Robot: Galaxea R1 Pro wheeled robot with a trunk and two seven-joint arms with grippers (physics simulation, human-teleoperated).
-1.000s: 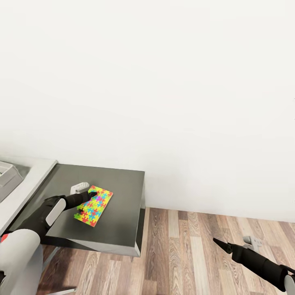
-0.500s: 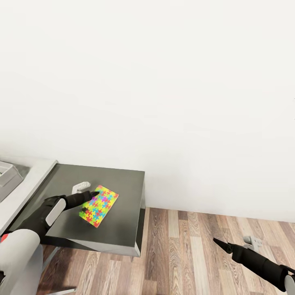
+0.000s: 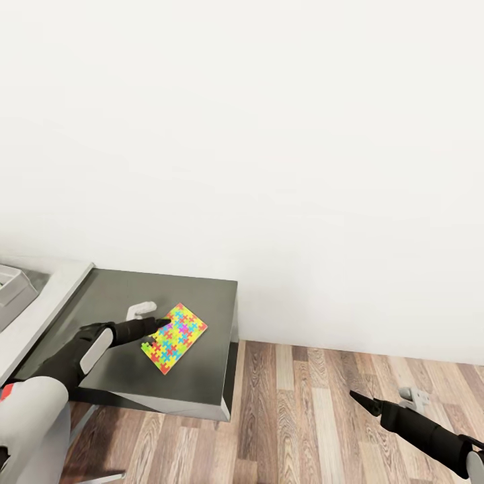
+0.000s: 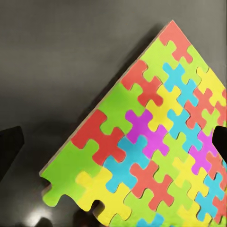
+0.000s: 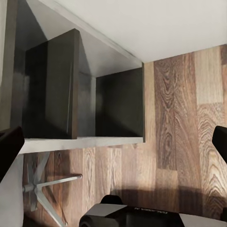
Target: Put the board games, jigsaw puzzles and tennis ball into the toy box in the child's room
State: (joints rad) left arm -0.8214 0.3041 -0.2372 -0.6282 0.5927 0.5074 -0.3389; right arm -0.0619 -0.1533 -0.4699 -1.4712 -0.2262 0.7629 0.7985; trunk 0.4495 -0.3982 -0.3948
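Note:
One jigsaw puzzle (image 3: 175,337), a thin rectangle of bright interlocking pieces, lies flat on the dark grey cabinet top (image 3: 195,296) of the table, close to its right edge. My left gripper (image 3: 158,324) is at the puzzle's left end, low over it and open. In the left wrist view the puzzle (image 4: 151,151) lies on the dark top, with the gripper (image 4: 113,146) spread wide across it. A corner of the toy box (image 3: 10,286) shows at the far left on the pale desk top (image 3: 47,302). My right gripper (image 3: 359,398) hangs open over the floor.
A bare white wall stands behind the cabinet. Wood floor (image 3: 316,403) lies to the right of the cabinet's edge. The right wrist view looks at the cabinet's open dark compartments (image 5: 85,94) and a star-shaped chair base (image 5: 47,189) on the floor.
The puzzle has slid right across the cabinet top and turned a little, with my left gripper moving right along with it. The right arm has held still.

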